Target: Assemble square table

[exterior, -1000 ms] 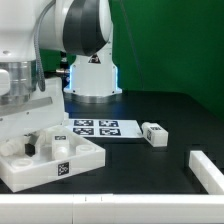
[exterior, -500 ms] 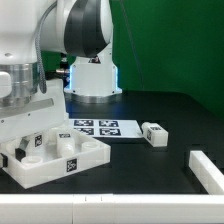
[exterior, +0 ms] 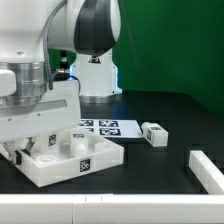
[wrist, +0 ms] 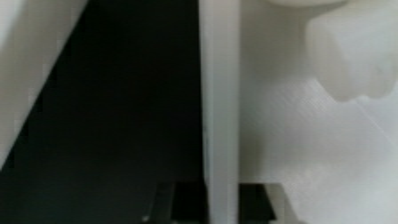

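Observation:
The square table's white panel [exterior: 72, 160] lies flat on the black table at the exterior view's left, with a tag [exterior: 85, 167] on its near side. Short white stubs [exterior: 70, 143] stand up from it. My gripper [exterior: 27, 143] hangs over its left part, the fingertips visible below the hand. In the wrist view the gripper [wrist: 219, 203] is shut on the panel's thin raised rim [wrist: 217, 90], with a dark finger [wrist: 178, 202] on either side. One loose white leg [exterior: 153, 133] with a tag lies apart, towards the exterior view's right.
The marker board [exterior: 102, 127] lies flat behind the panel, in front of the arm's base [exterior: 95, 80]. A long white bar [exterior: 208, 168] sits at the exterior view's right. A white ledge [exterior: 110, 211] runs along the front edge.
The jaws have closed on the panel's rim. The panel has turned and shifted towards the exterior view's right, and the arm has swung with it.

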Available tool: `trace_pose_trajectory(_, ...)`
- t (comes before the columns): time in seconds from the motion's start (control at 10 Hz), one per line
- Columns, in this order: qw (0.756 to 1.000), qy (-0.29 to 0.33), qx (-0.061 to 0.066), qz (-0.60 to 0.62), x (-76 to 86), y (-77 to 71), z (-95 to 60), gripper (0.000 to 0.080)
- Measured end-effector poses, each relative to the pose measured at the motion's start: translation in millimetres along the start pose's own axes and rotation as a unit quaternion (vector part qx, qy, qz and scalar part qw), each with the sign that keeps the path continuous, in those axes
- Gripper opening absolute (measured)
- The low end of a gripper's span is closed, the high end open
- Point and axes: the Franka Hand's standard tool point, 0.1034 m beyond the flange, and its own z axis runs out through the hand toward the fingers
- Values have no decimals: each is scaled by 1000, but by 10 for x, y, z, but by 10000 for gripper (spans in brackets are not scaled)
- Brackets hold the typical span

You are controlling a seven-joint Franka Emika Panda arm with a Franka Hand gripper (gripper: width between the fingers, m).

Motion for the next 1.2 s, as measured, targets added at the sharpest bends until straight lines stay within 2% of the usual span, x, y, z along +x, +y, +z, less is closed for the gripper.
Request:
trace_pose_trajectory(0.1,999,-3,5,53,87,-3,-37,52)
trace_pose_trajectory(0.3,991,10,4,132,455,50,-64,53)
trace_pose_trajectory(0.4,987,13,3,157,599,28,-48,53)
trace_pose_trajectory(0.5,985,-4,15,174,676,-99,13,54)
trace_pose_trajectory(0.7,980,-32,29,194,757,-220,34,54)
trace_pose_trajectory(1.2,974,-67,39,214,1008,-623,27,54)
